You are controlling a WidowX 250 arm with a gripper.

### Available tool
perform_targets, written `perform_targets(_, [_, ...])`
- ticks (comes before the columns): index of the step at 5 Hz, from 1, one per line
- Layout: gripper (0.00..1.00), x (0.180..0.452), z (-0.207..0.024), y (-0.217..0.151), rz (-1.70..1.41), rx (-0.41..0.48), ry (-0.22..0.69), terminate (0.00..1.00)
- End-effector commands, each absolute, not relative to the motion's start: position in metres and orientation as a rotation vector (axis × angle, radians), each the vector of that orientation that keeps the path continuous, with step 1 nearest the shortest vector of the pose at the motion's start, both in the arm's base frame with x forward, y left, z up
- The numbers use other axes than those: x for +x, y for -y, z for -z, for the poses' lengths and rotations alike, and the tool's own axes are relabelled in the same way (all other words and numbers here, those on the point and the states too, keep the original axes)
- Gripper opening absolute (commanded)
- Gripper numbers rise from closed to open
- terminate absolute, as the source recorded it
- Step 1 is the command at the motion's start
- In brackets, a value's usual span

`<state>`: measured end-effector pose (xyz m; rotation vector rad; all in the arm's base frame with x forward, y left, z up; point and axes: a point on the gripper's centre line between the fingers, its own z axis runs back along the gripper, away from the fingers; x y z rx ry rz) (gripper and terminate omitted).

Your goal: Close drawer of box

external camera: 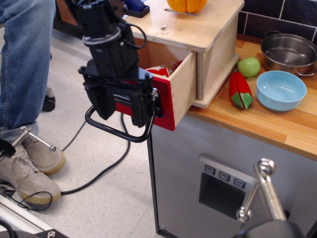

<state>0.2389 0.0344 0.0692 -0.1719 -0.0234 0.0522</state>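
Observation:
The light plywood box (pixel 218 44) stands on the wooden counter with its drawer (pixel 179 87) pulled out to the left. The drawer's red front (pixel 166 104) and black loop handle (pixel 116 130) face left. My gripper (pixel 120 106) hangs open right in front of the red panel, its two black fingers (pixel 102 104) pointing down just above the handle loop. It holds nothing. Red items show inside the drawer behind the arm.
An orange pumpkin (pixel 187 5) sits on the box top. A red-green pepper (pixel 240 90), green apple (pixel 249 66), blue bowl (pixel 280 89) and steel pot (pixel 290 52) lie right of the box. A person's legs (pixel 25 59) stand at left. A grey cabinet (pixel 223 183) is below.

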Motion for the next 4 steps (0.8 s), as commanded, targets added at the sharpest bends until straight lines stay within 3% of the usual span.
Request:
perform_targets(1, [1.0,0.275,-0.088,-0.052,-0.018,-0.108,0.148,0.0])
perform_targets(4, [1.0,0.362,-0.101,-0.073,-0.008,-0.082,0.158,0.0])
